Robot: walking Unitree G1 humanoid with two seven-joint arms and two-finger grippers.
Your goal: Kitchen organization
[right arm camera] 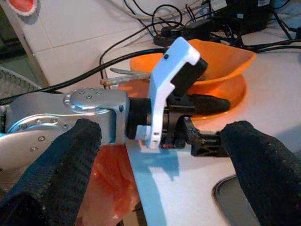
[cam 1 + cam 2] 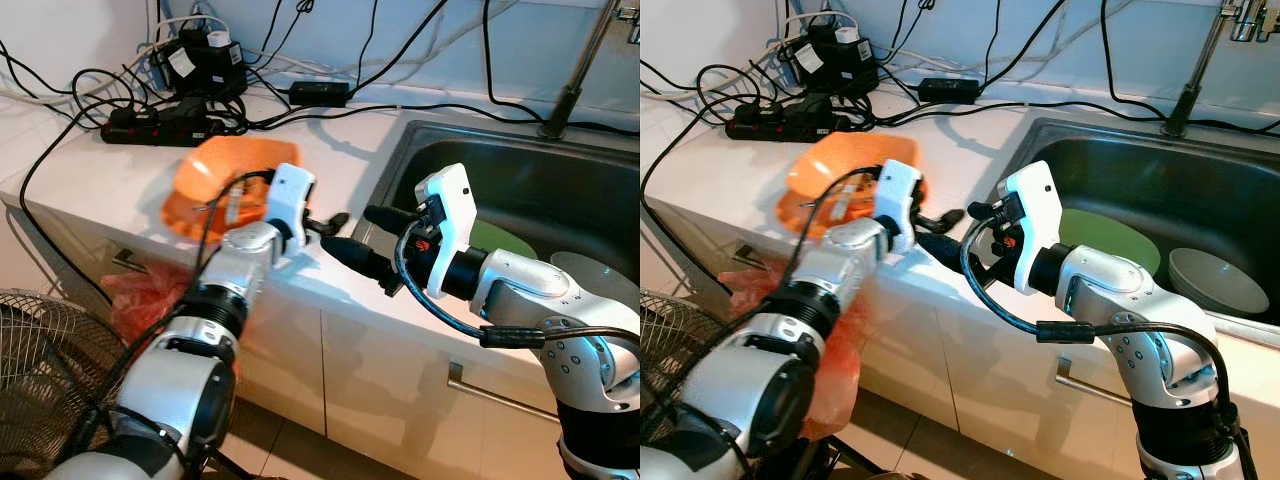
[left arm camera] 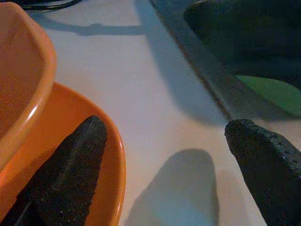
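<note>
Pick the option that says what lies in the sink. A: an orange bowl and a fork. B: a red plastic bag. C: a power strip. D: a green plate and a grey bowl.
D: inside the sink lie a green plate and, beside it, a grey bowl; the orange dishes sit on the counter.

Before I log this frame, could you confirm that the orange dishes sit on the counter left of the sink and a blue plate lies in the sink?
Not quite: the plate in the sink is green, as the right eye view shows. The orange dishes do sit on the counter left of it.
</note>
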